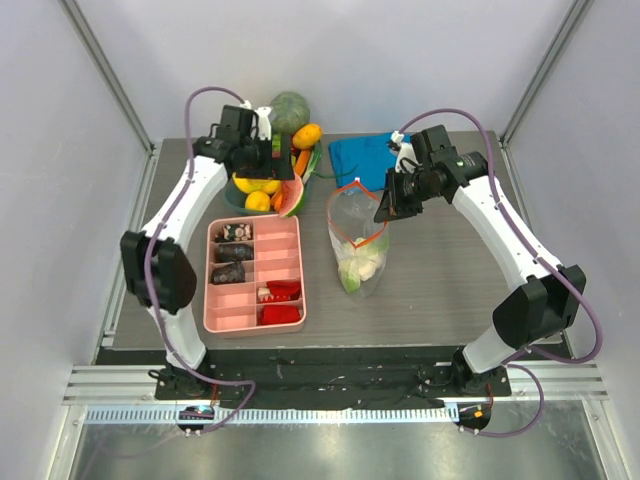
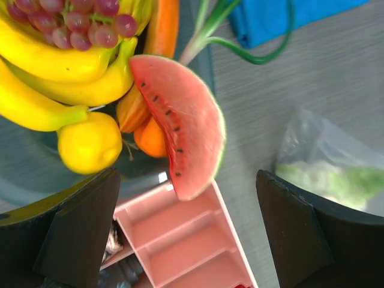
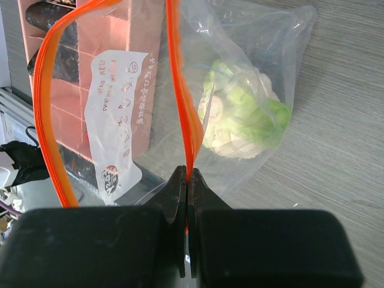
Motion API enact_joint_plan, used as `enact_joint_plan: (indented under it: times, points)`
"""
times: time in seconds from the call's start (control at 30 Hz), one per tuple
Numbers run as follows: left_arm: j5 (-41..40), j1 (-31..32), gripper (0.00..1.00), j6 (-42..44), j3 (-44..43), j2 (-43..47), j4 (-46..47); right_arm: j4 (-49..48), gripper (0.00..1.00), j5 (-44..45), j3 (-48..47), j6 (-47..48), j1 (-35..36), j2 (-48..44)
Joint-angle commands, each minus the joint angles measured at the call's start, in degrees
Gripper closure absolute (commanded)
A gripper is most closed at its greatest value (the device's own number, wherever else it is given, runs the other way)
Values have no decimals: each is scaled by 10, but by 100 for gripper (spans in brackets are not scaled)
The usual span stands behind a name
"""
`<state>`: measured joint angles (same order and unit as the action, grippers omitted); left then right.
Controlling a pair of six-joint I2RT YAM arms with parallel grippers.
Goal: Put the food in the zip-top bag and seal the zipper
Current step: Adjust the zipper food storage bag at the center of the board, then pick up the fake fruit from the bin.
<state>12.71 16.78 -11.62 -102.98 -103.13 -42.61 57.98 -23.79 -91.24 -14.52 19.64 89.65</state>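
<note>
Right gripper [image 3: 187, 180] pinches shut on the orange-red zipper strip [image 3: 178, 90] of the clear plastic bag [image 1: 357, 240], right of the pink compartment tray [image 1: 281, 250], 1 white-green cauliflower [image 3: 240, 114] inside. Left gripper [image 2: 189, 231] gapes empty above the red watermelon slice [image 2: 180, 120] at that tray's far edge: lower straight, close across its flat faces

A pink compartment tray [image 1: 280, 250] lies on the desk's [image 1: 440, 290] near left, with dark pieces [image 1: 228, 272] in its left cells and red pieces [image 1: 283, 303] near right. A blue cloth [image 1: 360, 157] lies at the far edge.
</note>
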Motion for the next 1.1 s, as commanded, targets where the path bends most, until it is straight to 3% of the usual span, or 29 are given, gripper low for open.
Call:
enact_joint_plan:
  times: [0.0,0.27,0.53,0.6,0.63,0.73,0.87,0.9,0.97,1.0,1.07]
  points:
    - [-35,9,0,-45,-38,-65,24,-18,99,6,-14,-4,0,-15]
    - [-56,32,0,-66,-65,-151,40,-19,99,2,-15,-5,0,-14]
    - [-50,55,0,-75,-67,-170,53,-20,99,0,-14,-2,0,-12]
    - [-42,58,8,-74,-64,-168,60,-19,99,0,-16,-2,-1,-11]
    - [-36,57,19,-74,-64,-169,60,-20,99,0,-17,-1,0,-11]
    - [-31,57,35,-68,-67,-166,53,-19,99,0,-17,-1,-1,-11]
    - [-49,57,41,-60,-67,-158,42,-19,99,1,-15,2,0,-11]
    - [-51,56,54,-57,-70,-157,36,-20,99,1,-14,2,-1,-11]
    - [-50,55,68,-50,-81,-154,21,-20,99,1,-16,2,0,-11]
    - [-45,52,80,-51,-84,-152,17,-20,99,1,-17,2,0,-11]
    - [-34,50,87,-53,-89,-132,10,-20,99,0,-18,2,0,-11]
